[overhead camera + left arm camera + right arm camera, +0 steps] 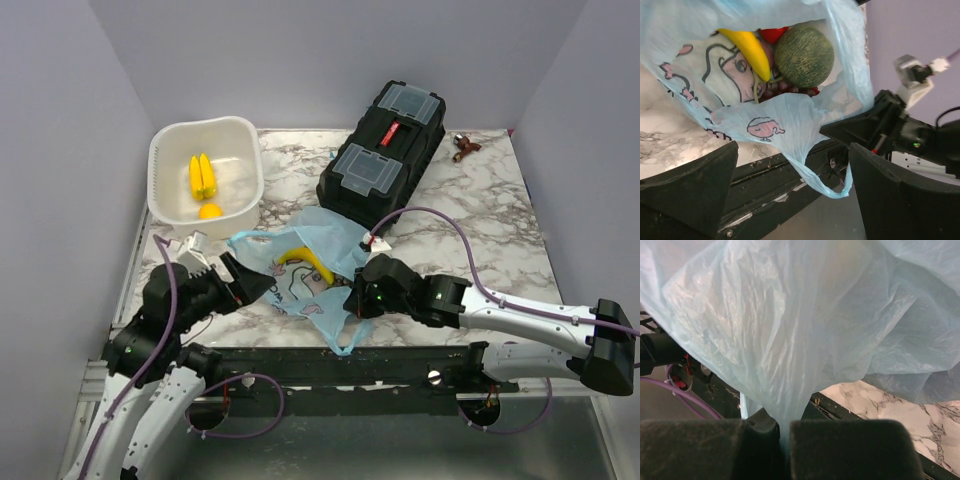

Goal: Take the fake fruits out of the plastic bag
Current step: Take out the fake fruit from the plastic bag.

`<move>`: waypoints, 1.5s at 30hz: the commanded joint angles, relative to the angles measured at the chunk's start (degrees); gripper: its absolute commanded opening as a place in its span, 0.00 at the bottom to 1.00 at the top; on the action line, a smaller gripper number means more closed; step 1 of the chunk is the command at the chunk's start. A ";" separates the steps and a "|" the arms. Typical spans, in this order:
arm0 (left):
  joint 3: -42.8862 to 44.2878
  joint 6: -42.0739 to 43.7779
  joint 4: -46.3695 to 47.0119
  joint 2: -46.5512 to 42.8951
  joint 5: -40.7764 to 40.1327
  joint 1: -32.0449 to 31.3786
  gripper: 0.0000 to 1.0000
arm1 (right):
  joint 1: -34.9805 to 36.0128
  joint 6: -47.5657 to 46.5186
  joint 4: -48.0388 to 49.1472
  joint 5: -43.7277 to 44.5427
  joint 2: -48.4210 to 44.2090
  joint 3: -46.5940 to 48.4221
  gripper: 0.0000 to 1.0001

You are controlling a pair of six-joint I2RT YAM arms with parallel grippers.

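1. right pincer (785, 440), closest to its own lens: both dark padded fingers (715, 447) are pressed together on a gathered fold of the thin light-blue translucent plastic bag (790, 330), at the bag's near right corner. the sheet fans up and away from the clamp.
2. left pincer (790, 200): jaws stand wide apart at the bag's left end, facing its open mouth and holding nothing. the bag's lower lip droops between them.
3. the bag lies crumpled on the white-and-grey marble counter (480, 230), pink-and-white cartoon print showing on its side.
4. inside the bag's mouth, a curved yellow plastic banana (751, 50) rests against a round green netted melon (804, 56). a small red fruit (772, 34) peeks out where they meet, and dark red grape-like pieces (790, 91) sit under the melon, mostly hidden.
5. beyond the bag to the left stands a white plastic basket (160, 175) holding two straight yellow ridged sticks (202, 176) and a small round orange-yellow fruit (210, 211).
6. beyond the bag to the right, just beside its far edge, sits a black plastic toolbox (380, 150) with clear-lidded compartments.
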 commanded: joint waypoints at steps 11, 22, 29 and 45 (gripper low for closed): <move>5.61 -6.77 9.46 3.07 9.77 -3.70 0.89 | 0.38 0.44 0.21 0.25 -0.76 0.03 0.02; -7.13 -16.24 24.22 13.11 -15.28 -22.90 0.85 | 0.37 0.74 0.60 -0.30 -0.83 -0.75 0.02; -7.27 -23.32 31.91 26.51 -27.47 -25.33 0.75 | 0.37 1.22 -0.88 0.38 -2.59 -1.30 0.02; -13.09 -31.60 55.23 46.39 -38.13 -27.90 0.61 | 0.36 0.85 -0.47 0.53 -2.13 -1.66 0.02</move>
